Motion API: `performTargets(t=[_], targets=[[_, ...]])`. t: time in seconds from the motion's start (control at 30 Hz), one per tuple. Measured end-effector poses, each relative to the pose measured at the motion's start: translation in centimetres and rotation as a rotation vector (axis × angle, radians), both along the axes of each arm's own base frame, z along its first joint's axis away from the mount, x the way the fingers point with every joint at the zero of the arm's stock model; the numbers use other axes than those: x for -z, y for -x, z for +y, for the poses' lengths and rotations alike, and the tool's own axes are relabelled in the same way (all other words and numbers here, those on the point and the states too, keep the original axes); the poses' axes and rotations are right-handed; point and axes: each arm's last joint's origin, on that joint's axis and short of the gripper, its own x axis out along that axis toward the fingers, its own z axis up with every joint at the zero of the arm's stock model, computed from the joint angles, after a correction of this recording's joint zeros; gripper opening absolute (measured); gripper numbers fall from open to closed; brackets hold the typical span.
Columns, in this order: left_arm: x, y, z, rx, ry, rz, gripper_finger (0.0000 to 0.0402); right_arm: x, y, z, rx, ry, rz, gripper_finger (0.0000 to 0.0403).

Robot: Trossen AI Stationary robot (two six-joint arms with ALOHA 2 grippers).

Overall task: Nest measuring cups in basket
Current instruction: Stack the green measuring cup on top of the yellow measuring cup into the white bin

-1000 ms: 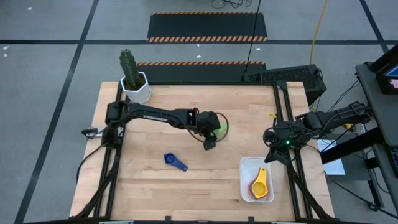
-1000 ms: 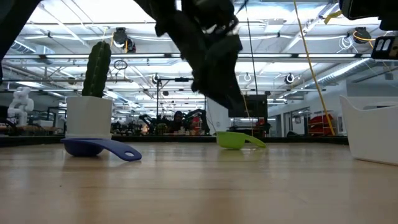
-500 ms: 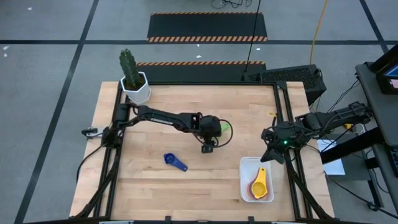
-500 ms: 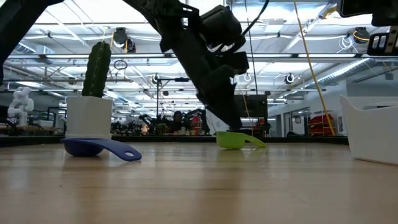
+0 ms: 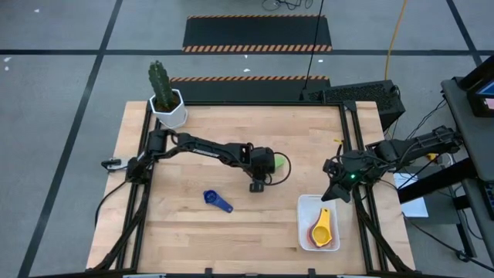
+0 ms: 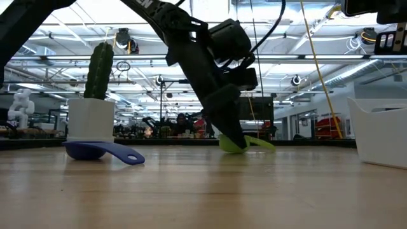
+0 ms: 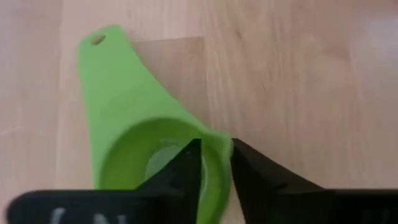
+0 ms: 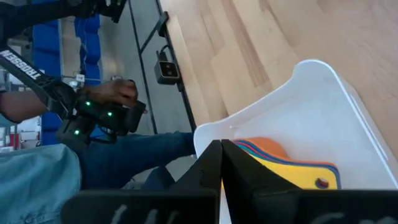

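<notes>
High view: left gripper (image 5: 268,164) pinches the green cup (image 5: 279,163) near the frame's middle.
Its jaws squeeze the cup's rim. Right gripper (image 5: 333,192), closed and empty, hangs above the basket (image 5: 302,224) at lower right. No writing is readable.

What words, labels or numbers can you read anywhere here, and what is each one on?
"TROSSEN": white letters on a dark arm segment off the table, right wrist view.
White lettering on the left arm's dark link, high view: too small to read.
Nothing is printed on the green plastic measuring cup or the white plastic basket.
</notes>
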Motion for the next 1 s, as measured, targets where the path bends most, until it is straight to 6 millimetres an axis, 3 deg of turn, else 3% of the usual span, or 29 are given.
performTargets(t=[0.17, 0.33, 0.6, 0.8, 1.0], targets=[[0.0, 0.0, 0.5, -0.070, -0.020, 0.002, 0.0019, -0.1, -0.2, -0.1, 0.062, 0.000, -0.008, 0.0000], [-1.1, 0.1, 0.6, -0.173, 0.034, -0.026, 0.0019, -0.2, -0.4, -0.4, 0.188, -0.029, 0.020, 0.0000], [-8.7, -1.1, -3.0, -0.192, -0.025, -0.239, 0.0013, -1.5, -1.4, -1.4, 0.215, -0.159, -0.096, 0.0006], [-15.5, -1.8, -8.0, -0.141, -0.182, -0.398, 0.0009, -2.9, -2.0, -2.8, 0.338, -0.275, -0.204, 0.0049], [-18.5, -0.9, -11.1, -0.230, -0.276, -0.425, 0.0014, -5.8, -1.6, -3.6, 0.326, -0.434, -0.427, 0.0108]])
